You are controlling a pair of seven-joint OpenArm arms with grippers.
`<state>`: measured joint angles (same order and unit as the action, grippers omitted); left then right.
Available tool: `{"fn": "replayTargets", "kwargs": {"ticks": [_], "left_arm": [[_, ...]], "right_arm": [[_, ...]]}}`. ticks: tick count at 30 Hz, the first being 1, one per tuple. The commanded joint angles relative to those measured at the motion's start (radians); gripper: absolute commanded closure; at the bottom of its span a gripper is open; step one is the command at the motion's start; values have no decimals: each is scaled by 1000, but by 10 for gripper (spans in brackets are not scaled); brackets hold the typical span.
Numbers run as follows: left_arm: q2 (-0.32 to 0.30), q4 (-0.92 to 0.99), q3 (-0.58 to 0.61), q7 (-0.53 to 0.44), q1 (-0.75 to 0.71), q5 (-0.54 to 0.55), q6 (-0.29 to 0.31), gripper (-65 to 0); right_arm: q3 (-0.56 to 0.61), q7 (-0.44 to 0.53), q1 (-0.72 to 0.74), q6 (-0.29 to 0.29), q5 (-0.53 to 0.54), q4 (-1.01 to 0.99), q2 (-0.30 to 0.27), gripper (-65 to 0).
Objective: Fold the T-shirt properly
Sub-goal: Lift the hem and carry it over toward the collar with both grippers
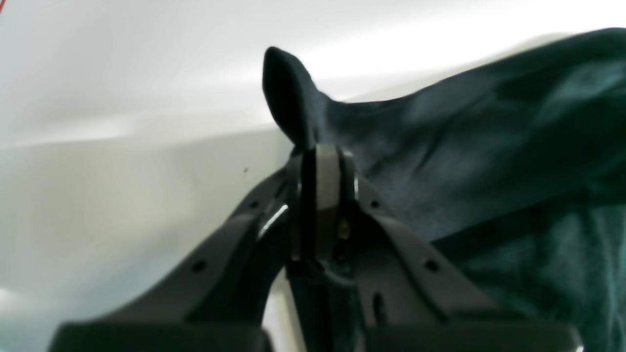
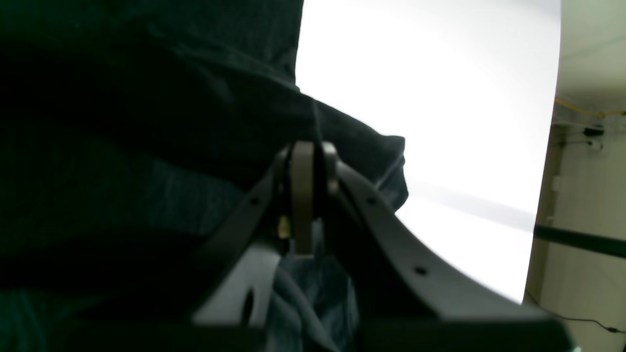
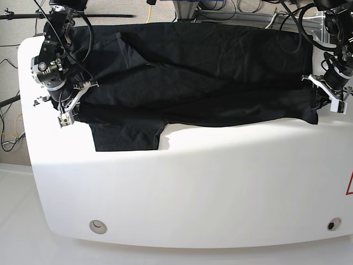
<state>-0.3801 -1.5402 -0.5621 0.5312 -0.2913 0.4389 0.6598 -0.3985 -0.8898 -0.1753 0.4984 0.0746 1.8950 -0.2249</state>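
The black T-shirt point(image 3: 209, 72) lies across the far half of the white table point(image 3: 193, 182), with one sleeve point(image 3: 127, 135) flat towards the front left. My left gripper point(image 1: 320, 156) is shut on a pinch of the shirt's fabric point(image 1: 489, 146), and a tuft sticks up above the fingertips. In the base view it point(image 3: 322, 94) holds the shirt's right edge. My right gripper point(image 2: 308, 151) is shut on the shirt's edge point(image 2: 146, 122). In the base view it point(image 3: 66, 116) is at the shirt's left edge, above the sleeve.
Cables point(image 3: 220, 8) and stands run behind the table's far edge. Two round buttons point(image 3: 98, 225) point(image 3: 331, 224) sit near the front edge. A red mark point(image 3: 349, 185) is at the right edge. The near half of the table is bare white.
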Motion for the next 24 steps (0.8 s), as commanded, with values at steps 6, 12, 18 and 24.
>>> {"fn": "replayTargets", "kwargs": {"ticks": [6, 12, 18, 24], "left_arm": [[-30, -13, -14, -8, -7, 25, -7, 0], [-28, -14, 0, 3, -9, 23, -13, 0], [-28, -19, -14, 16, -10, 15, -8, 0], [-21, -31, -29, 21, -15, 10, -6, 0]], "right_arm": [[-4, 14, -4, -6, 7, 17, -20, 0], [0, 6, 5, -6, 13, 3, -24, 0], [-1, 3, 7, -8, 8, 0, -25, 0], [-2, 0, 18, -8, 8, -7, -25, 0]]}}
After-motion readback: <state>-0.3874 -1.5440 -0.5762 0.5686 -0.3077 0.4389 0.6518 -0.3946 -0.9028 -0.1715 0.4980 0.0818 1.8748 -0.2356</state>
